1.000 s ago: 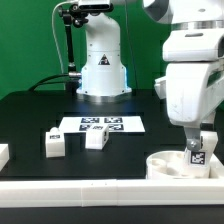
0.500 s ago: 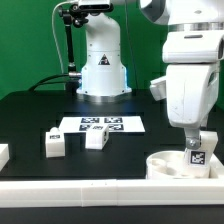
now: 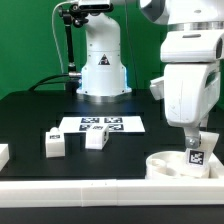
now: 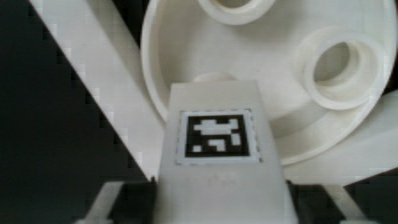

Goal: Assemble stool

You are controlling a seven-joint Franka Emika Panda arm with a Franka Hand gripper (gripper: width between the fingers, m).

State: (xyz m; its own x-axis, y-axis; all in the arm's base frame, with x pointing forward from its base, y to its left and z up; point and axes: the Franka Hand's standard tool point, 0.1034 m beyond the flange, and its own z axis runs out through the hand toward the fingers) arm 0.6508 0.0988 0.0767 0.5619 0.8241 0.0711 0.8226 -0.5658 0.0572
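Observation:
The stool's round white seat [image 3: 168,164] lies at the front on the exterior view's right, against the white rail. A tagged white leg [image 3: 197,153] stands on it. My gripper [image 3: 196,141] comes straight down over that leg and is shut on its upper part. In the wrist view the leg [image 4: 217,140] fills the space between my fingers [image 4: 118,196], tag facing the camera, with my gripper [image 4: 217,205] around it. Behind it lies the seat [image 4: 214,55] with its round holes [image 4: 338,68].
Two loose legs [image 3: 54,143] [image 3: 96,139] lie left of centre, a third white part [image 3: 3,154] at the exterior view's left edge. The marker board [image 3: 100,125] lies mid-table. The robot base [image 3: 102,65] stands behind. The white rail [image 3: 80,186] runs along the front.
My fingers have closed in from wide open onto the leg. The hand has shifted slightly toward the exterior view's left; the leg has tilted slightly and the seat stays in place.

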